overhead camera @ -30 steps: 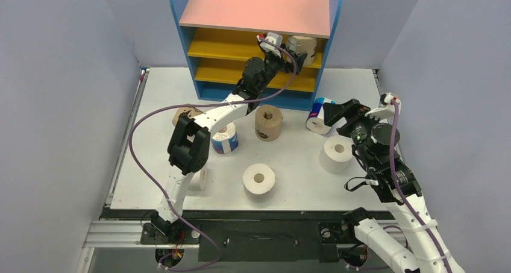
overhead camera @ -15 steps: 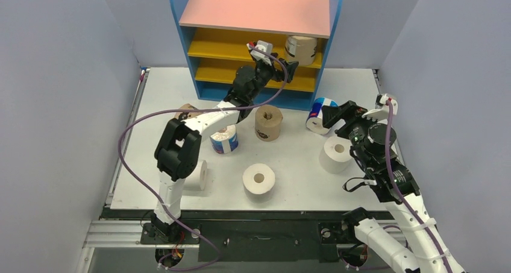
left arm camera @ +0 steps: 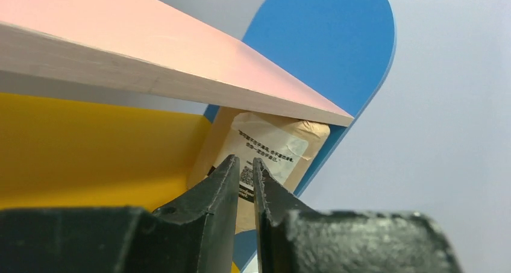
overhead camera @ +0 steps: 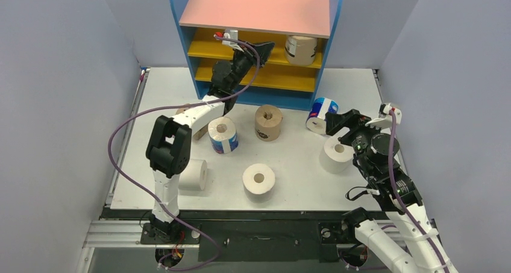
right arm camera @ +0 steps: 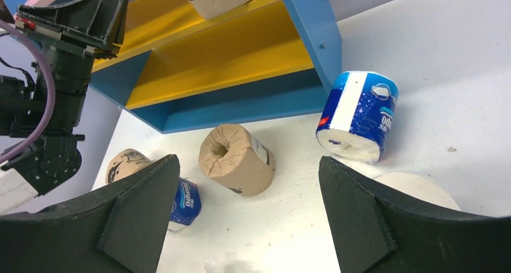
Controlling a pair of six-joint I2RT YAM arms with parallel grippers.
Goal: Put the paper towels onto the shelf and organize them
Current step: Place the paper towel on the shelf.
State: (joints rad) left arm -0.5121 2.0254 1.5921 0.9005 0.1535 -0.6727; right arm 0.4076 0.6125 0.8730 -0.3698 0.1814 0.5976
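On shelf (overhead camera: pixel 256 12), upper yellow board, right end: one tan roll (overhead camera: pixel 300 49), upright. Left gripper (left arm camera: pixel 244 163) nearby, jaws pressed together, empty. Right gripper (right arm camera: pixel 247 161) spread wide near blue-printed roll (right arm camera: pixel 357 116); other rolls (overhead camera: pixel 259 179) scattered across table (overhead camera: pixel 295 146).

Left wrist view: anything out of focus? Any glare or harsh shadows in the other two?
Left wrist: shut black left gripper soft up close, label on tan-wrapped roll fairly sharp. Top external: even light, faint shadows on white table. Right wrist: no glare, tilted wide-angle.

Overhead from behind; close wrist views, both apparently toward shelf (overhead camera: pixel 256 11)
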